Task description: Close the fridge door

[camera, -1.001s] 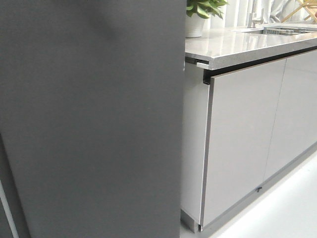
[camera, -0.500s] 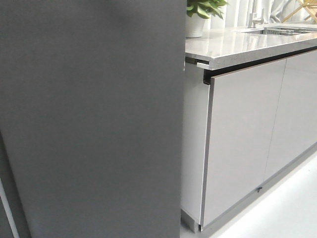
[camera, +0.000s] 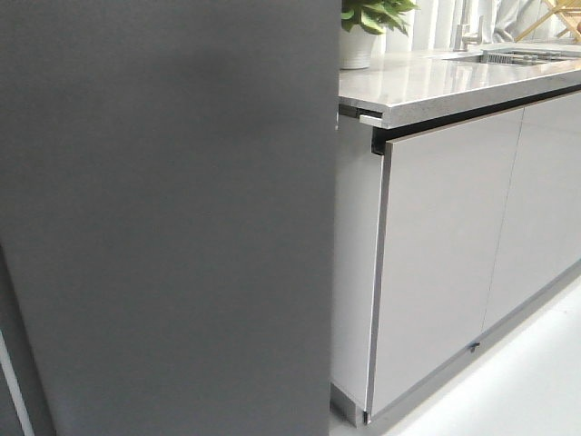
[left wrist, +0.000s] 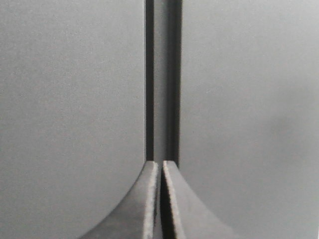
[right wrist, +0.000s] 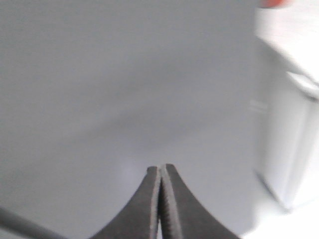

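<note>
Grippers: two (left wrist: pixel 160 172) (right wrist: pixel 160 174), both closed; one fridge door (camera: pixel 163 218).

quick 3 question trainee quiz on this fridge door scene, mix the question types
1. True or false: both grippers are shut.
2. What stands on the countertop next to the dark grey fridge door? A) kettle B) potted plant C) bowl
3. Fill in: the left gripper points at a narrow dark ____ between two grey panels.

Key: 1 true, the left gripper and the right gripper each have fingers pressed together. 2 B, the potted plant. 3 gap.
</note>
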Robot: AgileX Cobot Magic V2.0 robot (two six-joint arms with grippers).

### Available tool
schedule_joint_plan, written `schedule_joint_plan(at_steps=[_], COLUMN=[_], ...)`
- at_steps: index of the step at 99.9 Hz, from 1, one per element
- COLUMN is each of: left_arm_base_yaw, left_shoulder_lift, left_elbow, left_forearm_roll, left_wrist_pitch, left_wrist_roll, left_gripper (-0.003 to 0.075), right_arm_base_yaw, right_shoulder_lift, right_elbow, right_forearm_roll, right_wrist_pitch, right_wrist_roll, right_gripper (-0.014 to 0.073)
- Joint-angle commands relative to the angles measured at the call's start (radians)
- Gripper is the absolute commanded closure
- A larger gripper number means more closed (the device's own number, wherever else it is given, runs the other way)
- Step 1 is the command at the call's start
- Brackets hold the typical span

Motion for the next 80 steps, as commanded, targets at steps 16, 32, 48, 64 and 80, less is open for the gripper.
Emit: schedule_joint_plan(at_steps=[16, 32, 48, 64, 80], left_arm_base_yaw=[-0.004, -0.004, -0.004, -0.004, -0.004], left_shoulder_lift=[-0.020, -0.020, -0.020, -0.020, -0.020], left_elbow=[0.035, 0.035, 0.035, 0.035, 0.035], left_forearm_roll=[-0.004, -0.004, -0.004, -0.004, -0.004], left_wrist_pitch=[-0.073, -0.073, -0.073, -0.073, -0.073], left_wrist_roll=[-0.004, -0.004, -0.004, -0.004, -0.004], left_gripper=[0.0740, 0.0740, 0.0740, 0.0740, 0.0740], right_arm_base_yaw=[-0.133, -0.239, -0.331, -0.386, -0.388], right_shoulder_lift=[-0.287, -0.461, -0.645, -0.833, -1.036], right_elbow=[0.280, 0.448, 0.608, 0.776, 0.964], right_forearm_roll=[-0.011, -0.011, -0.011, -0.018, -0.058], right_wrist_pitch=[-0.197, -0.221, -0.221, -0.245, -0.249], right_wrist_roll=[-0.002, -0.002, -0.002, -0.002, -0.002], right_gripper=[0.0639, 0.0639, 0.0639, 0.0639, 0.0639])
